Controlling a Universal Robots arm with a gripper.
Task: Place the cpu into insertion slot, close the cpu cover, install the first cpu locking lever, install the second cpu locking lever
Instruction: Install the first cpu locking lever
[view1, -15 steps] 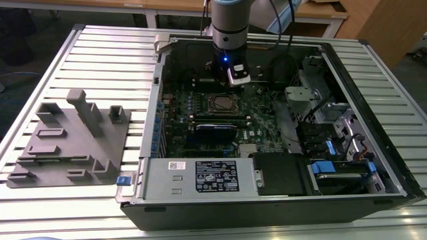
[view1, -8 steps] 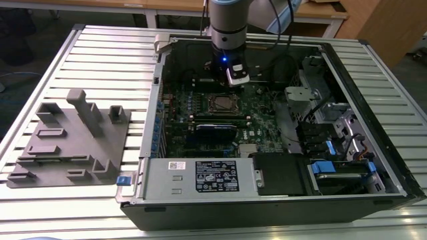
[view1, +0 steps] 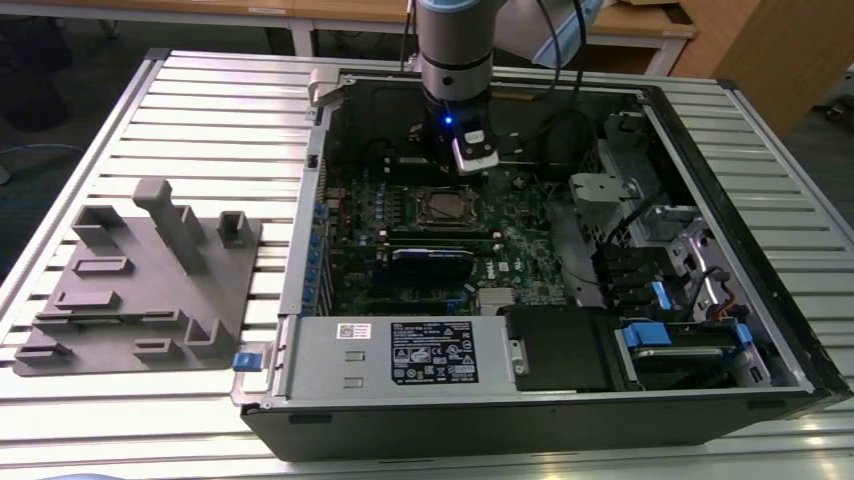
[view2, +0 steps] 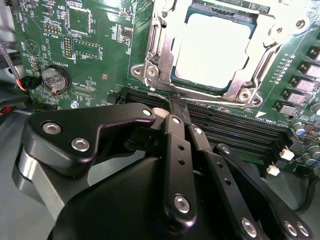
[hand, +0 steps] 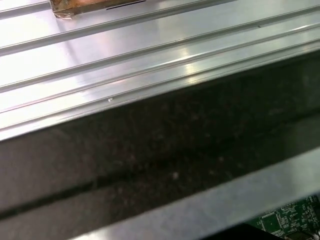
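My hand (view2: 176, 106) is pressed together, pinching nothing. Its tips hang over the black memory slots (view2: 235, 127), just beside the insertion slot (view1: 416, 208). The cpu (view2: 212, 47) sits in that slot on the green motherboard (view2: 100, 30) — the cpu cover (view2: 159, 47) lies flat around it.

Robotics workshop, slatted aluminium bench (view1: 200, 110), opened computer case (view1: 534, 432), wooden desks (view1: 200, 10) behind
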